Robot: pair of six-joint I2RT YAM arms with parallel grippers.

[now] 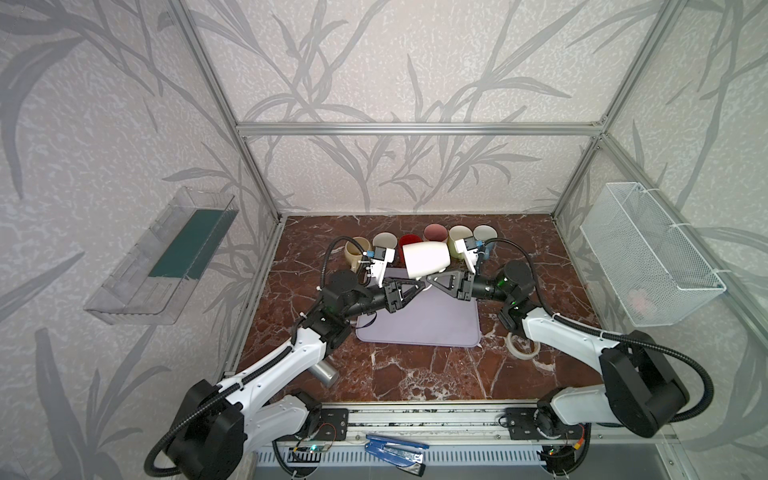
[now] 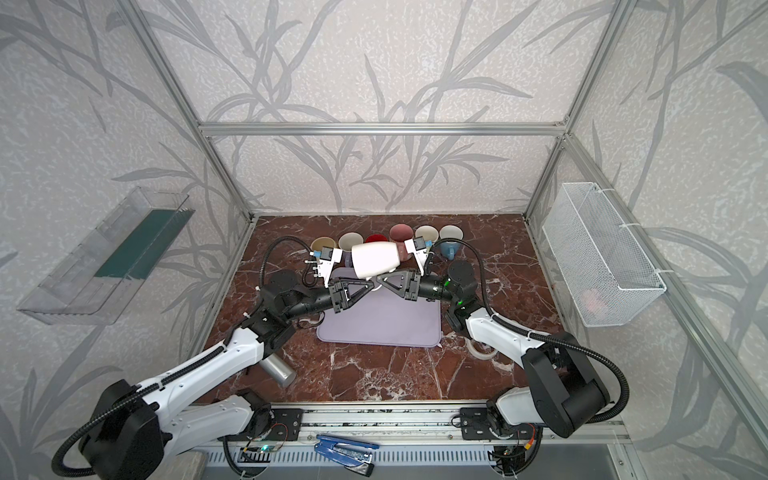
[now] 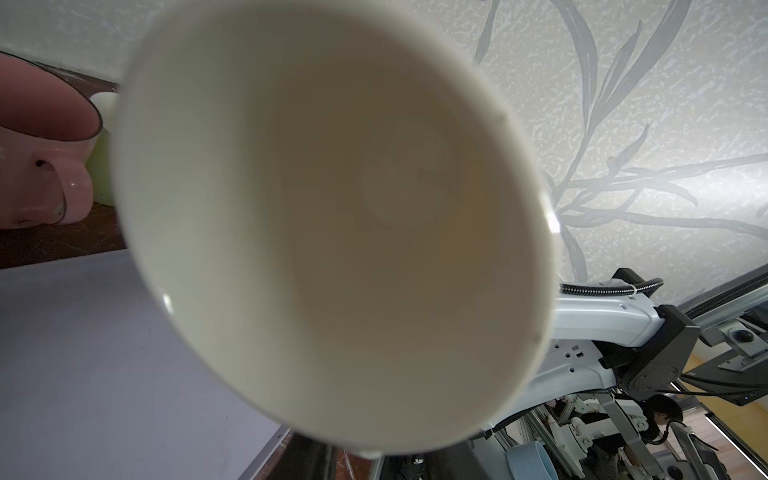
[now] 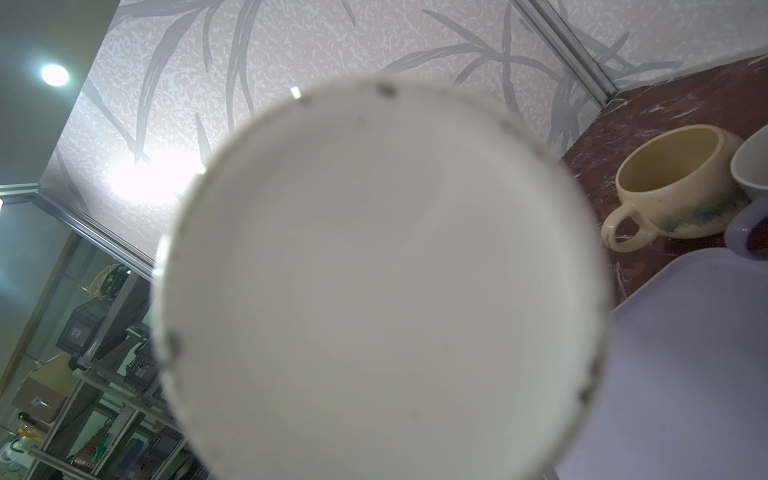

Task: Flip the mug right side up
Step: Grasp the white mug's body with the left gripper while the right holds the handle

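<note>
1. One white mug (image 1: 426,259), on its side, aloft over the mat's (image 1: 436,320) far edge.
2. Clamped shut on its lower side: right tool (image 1: 430,279).
3. Alongside, over the mat: left tool (image 1: 420,286), grip unclear.

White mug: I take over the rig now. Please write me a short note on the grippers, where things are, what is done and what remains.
Right gripper: shut, apparently on the white mug from below, probably at its handle, which is mostly hidden.
Left gripper: its tip meets the right one under the mug; nearly shut; whether it is still moving cannot be told.
Mug: on its side, raised over the back edge of the lilac mat, mouth toward the left arm, base toward the right arm.
Done: mug lifted and turned halfway.
To do: finish turning it, set it upright on the mat, release.
</note>
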